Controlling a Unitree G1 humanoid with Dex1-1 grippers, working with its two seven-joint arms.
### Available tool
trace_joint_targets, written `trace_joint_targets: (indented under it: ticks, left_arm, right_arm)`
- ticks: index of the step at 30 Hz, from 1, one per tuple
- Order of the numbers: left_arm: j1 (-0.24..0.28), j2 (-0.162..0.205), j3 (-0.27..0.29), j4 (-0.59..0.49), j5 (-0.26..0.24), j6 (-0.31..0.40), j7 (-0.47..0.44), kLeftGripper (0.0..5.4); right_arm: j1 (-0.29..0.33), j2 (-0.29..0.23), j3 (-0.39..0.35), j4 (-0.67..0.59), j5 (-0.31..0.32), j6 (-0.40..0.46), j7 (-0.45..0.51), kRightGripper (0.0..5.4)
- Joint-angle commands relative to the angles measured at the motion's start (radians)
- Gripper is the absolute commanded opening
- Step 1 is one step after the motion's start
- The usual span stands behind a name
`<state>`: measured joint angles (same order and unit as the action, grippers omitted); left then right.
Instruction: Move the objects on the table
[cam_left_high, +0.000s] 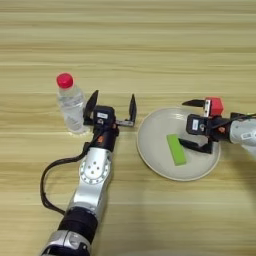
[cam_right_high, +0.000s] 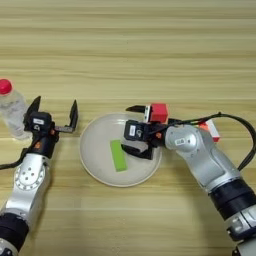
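In the left eye view, the green block (cam_left_high: 176, 149) lies flat on the cream plate (cam_left_high: 155, 152), its long axis running near to far, tilted slightly left. The bottle (cam_left_high: 71, 103) stands upright beside the left gripper (cam_left_high: 113, 105), fingers apart. In the right eye view, the right gripper (cam_right_high: 134, 128) hangs over the plate's right part, fingers spread, the red cube (cam_right_high: 158, 113) just beside its far finger on the table (cam_right_high: 150, 45).
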<state>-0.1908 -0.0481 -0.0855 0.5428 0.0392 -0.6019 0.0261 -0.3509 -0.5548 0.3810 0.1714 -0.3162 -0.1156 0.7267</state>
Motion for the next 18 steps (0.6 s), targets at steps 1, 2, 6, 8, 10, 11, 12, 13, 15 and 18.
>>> trace_joint_targets:
  ticks: [1, 2, 6, 8, 10, 11, 12, 13, 15, 18]
  left_arm:
    - [0.01, -0.016, 0.0, -0.013, 0.007, 0.012, 0.003, 5.4]
    - [0.01, -0.016, 0.0, -0.014, 0.008, 0.013, 0.003, 5.4]
    - [0.009, -0.02, -0.003, -0.009, 0.009, 0.014, 0.003, 5.4]
    - [0.009, -0.021, -0.003, -0.006, 0.009, 0.014, 0.003, 5.4]
    - [0.008, -0.021, -0.003, -0.004, 0.009, 0.015, 0.004, 5.4]
    - [0.009, -0.022, -0.003, -0.004, 0.009, 0.015, 0.004, 5.4]
    - [0.01, -0.023, -0.004, -0.004, 0.009, 0.015, 0.004, 5.4]
    - [0.011, -0.023, -0.004, -0.006, 0.009, 0.016, 0.004, 5.4]
    - [0.011, -0.025, -0.006, -0.004, 0.009, 0.016, 0.005, 5.4]
    - [0.012, -0.026, -0.007, -0.003, 0.009, 0.016, 0.005, 5.4]
  right_arm:
    - [0.043, -0.028, -0.009, -0.028, -0.001, 0.028, 0.019, 5.37]
    - [0.047, -0.03, -0.016, -0.035, -0.001, 0.029, 0.013, 5.37]
    - [0.07, -0.037, -0.048, -0.07, 0.015, 0.044, 0.002, 5.37]
    - [0.087, -0.033, -0.071, -0.092, 0.026, 0.061, -0.01, 5.37]
    - [0.104, -0.024, -0.094, -0.112, 0.039, 0.08, -0.024, 5.37]
    - [0.118, -0.016, -0.112, -0.131, 0.053, 0.092, -0.038, 5.37]
    - [0.129, -0.007, -0.129, -0.15, 0.068, 0.106, -0.05, 5.37]
    - [0.137, -0.001, -0.141, -0.164, 0.078, 0.117, -0.057, 5.37]
    - [0.153, 0.019, -0.175, -0.195, 0.109, 0.138, -0.085, 5.37]
    - [0.17, 0.048, -0.213, -0.239, 0.148, 0.177, -0.12, 5.37]
